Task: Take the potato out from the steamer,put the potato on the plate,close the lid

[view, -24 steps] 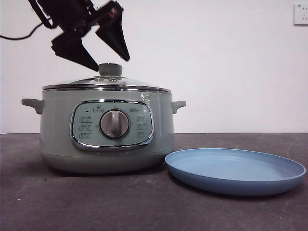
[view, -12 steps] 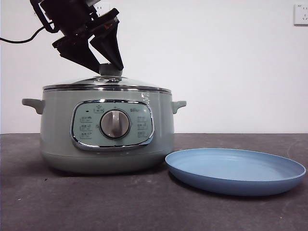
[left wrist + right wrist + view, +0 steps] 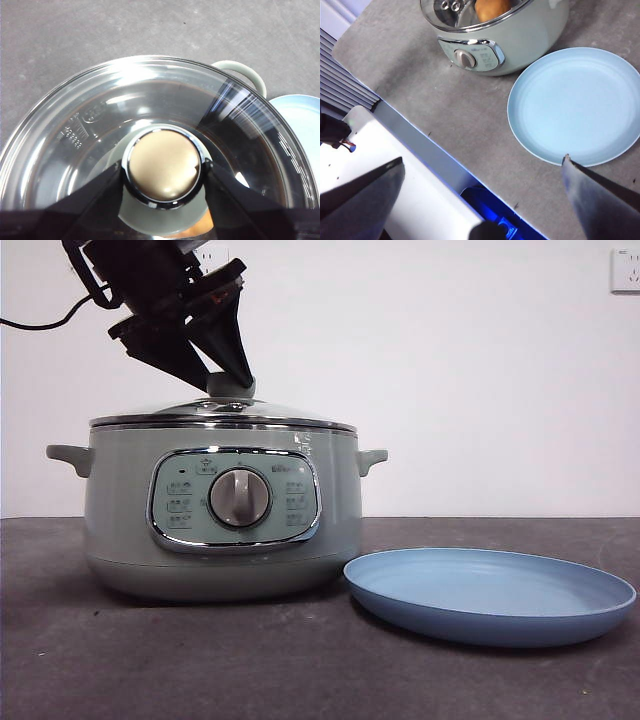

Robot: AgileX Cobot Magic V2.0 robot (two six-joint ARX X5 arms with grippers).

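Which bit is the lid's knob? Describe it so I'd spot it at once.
Start at the big sage-green steamer left of the blue plate. A glass lid with a steel rim covers it. The knob stands at the lid's centre: a pale green stub with a round, beige top ringed in shiny chrome, and the left gripper has its black jaws closed against its two sides.

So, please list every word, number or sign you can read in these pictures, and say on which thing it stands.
No text can be read for certain.
Steamer control panel: small icons and a short brand word beside the dial, too small and blurred to read.
Lid glass: embossed marks, too blurred to read; the left gripper is closed on its knob.
Plate: no writing visible.
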